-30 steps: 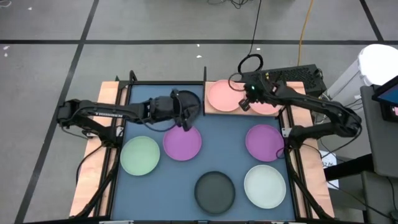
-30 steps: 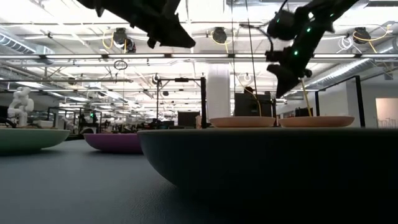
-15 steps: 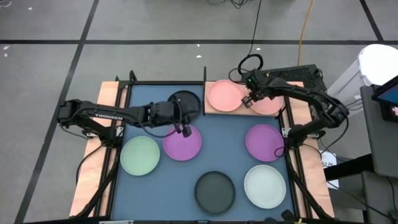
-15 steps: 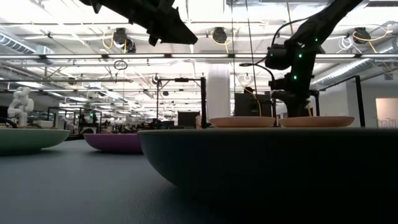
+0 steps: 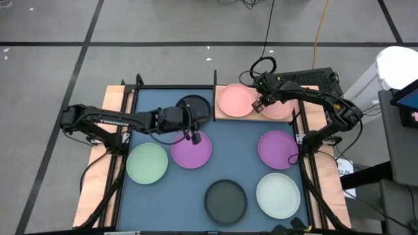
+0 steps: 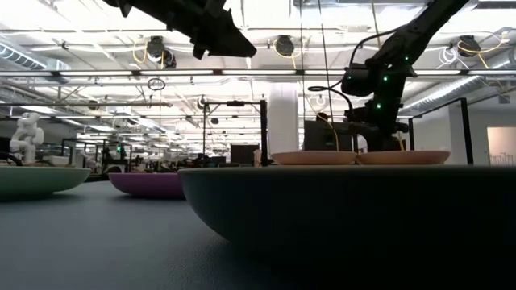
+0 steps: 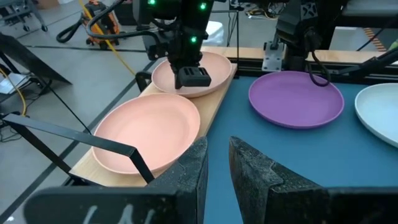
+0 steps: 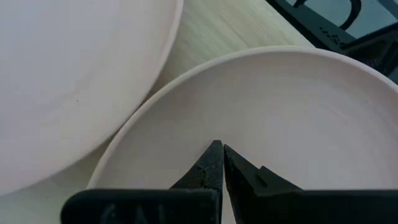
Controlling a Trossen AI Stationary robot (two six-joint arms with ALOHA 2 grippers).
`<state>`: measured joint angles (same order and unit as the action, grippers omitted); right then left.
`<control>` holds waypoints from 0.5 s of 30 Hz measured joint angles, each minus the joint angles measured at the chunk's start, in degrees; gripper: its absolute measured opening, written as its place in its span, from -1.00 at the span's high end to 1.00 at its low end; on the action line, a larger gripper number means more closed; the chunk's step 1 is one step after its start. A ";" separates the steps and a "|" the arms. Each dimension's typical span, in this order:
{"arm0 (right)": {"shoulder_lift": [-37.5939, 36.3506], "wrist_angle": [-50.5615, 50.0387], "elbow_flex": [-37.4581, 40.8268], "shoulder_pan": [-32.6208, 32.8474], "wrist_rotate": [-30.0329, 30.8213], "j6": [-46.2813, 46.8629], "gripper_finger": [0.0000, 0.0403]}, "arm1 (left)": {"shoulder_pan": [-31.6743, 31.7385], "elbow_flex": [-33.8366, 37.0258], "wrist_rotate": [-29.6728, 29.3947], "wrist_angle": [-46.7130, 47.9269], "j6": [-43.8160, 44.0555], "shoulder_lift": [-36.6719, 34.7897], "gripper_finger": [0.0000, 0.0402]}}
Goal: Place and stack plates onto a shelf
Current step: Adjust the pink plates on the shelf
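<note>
Right end effector (image 5: 264,103) closed, tips in pink plate (image 5: 281,108) on shelf (image 5: 225,116).

Two pink plates (image 5: 236,100) fill the shelf (image 5: 222,116).

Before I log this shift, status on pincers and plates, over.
Right pincer shut, tip on the far pink plate on the shelf. Left pincer above a purple plate, nothing held. Second pink plate alongside. Nothing in the way.

Even bright overhead light, soft shadows. Low view: ceiling lamps (image 6: 161,50) glare, near black plate (image 6: 347,217) blurred, arms silhouetted.
</note>
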<state>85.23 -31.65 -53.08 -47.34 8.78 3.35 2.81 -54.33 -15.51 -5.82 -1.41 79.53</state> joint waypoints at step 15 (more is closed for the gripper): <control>-0.54 0.63 0.13 0.03 0.06 -2.25 1.00 | 0.00 -0.04 0.00 0.02 -0.01 0.00 0.64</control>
<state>84.69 -31.03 -52.95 -47.31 8.84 1.10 2.81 -54.37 -15.51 -5.80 -1.42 79.53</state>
